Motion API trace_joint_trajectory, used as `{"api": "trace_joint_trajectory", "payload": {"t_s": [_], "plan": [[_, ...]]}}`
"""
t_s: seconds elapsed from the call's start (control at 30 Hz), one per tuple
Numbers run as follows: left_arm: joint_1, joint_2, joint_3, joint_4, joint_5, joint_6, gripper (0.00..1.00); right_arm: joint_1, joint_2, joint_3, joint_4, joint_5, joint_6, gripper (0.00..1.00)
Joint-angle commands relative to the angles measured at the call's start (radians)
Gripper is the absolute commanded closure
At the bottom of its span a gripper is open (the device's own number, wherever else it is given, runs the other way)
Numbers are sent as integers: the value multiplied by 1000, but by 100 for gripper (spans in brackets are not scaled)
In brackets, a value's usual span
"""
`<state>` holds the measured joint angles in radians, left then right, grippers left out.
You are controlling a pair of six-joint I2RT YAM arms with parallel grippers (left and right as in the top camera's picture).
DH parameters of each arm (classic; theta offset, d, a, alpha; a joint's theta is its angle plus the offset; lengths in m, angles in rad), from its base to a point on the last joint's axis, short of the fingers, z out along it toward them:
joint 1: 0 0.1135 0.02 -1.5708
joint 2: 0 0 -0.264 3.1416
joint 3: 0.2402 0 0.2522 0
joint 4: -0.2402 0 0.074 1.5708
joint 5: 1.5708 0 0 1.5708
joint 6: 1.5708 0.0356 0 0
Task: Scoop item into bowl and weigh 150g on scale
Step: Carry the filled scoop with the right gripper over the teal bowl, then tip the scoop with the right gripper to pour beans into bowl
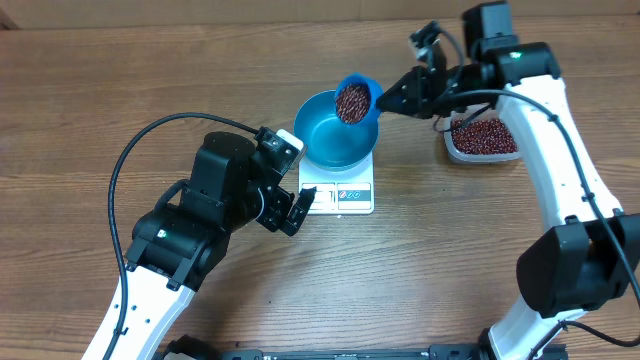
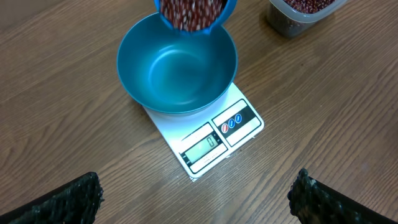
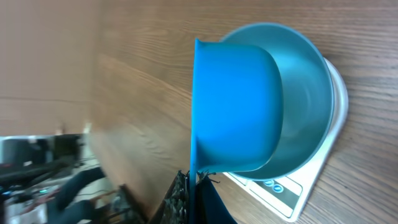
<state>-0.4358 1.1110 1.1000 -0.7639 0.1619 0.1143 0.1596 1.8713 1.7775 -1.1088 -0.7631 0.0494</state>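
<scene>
The blue bowl (image 1: 335, 135) (image 2: 177, 65) stands empty on the white scale (image 1: 345, 195) (image 2: 233, 127), whose display reads zero. Over the bowl's far rim hangs a small blue scoop (image 1: 358, 85) (image 3: 236, 106), tilted toward the bowl and full of red-brown beans (image 1: 352, 101) (image 2: 189, 11). My right gripper (image 1: 403, 100) (image 3: 196, 199) is shut on the scoop's handle. At the left of the scale, high over the table, my left gripper (image 1: 292, 185) (image 2: 199, 208) stands wide open with nothing between its fingers.
A clear plastic tub (image 1: 483, 152) (image 2: 283, 22) holding more beans sits right of the scale, under the right arm. Cables trail from both arms over the wooden table (image 1: 80, 90).
</scene>
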Motion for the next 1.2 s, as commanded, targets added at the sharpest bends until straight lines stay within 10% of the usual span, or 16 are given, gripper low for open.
{"api": "trace_joint_trajectory", "payload": {"t_s": [0.0,1.17], "plan": [[4,2,-4,1,15,20,1,42,-9,32,8,159,34,96],[4,2,-4,1,15,20,0,439,-8,32,53,1016,81,96]]}}
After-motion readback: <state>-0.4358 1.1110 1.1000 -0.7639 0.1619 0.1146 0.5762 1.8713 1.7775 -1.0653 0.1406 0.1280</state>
